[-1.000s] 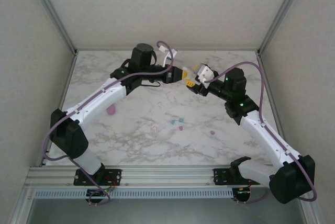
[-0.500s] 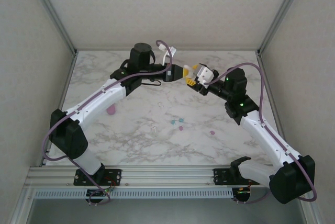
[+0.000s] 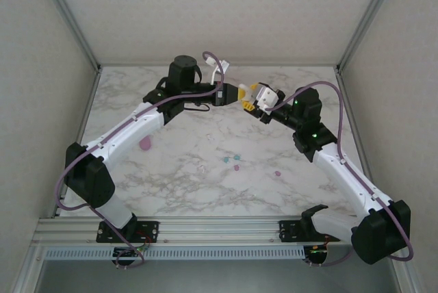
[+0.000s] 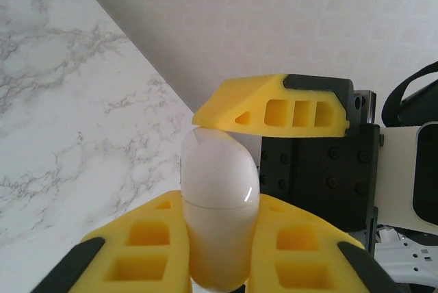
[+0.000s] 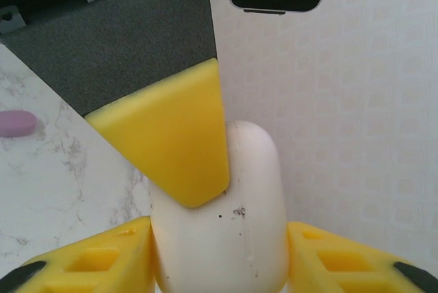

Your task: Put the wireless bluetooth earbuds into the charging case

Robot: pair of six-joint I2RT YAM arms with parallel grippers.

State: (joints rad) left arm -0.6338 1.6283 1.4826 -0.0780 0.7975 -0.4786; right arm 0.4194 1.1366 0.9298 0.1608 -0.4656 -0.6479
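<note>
While the left gripper (image 3: 242, 96) is clamped tight on the white charging case (image 4: 219, 197) above the far-centre table (image 3: 171, 183), the right gripper (image 3: 252, 103), jaws partly apart, pinches the same case. Teal earbud (image 3: 226, 159) and pink earbuds (image 3: 237, 167) lie loose nearer, mid-table.

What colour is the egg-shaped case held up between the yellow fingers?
Glossy white; the charging case shows best in the left wrist view.

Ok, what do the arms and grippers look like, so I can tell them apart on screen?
The left arm and right arm match: white links, black joints, a purple cable looped alongside; the right arm shows green lights. The left gripper and right gripper have yellow wedge-shaped fingers with cut-out pockets and black trim.
</note>
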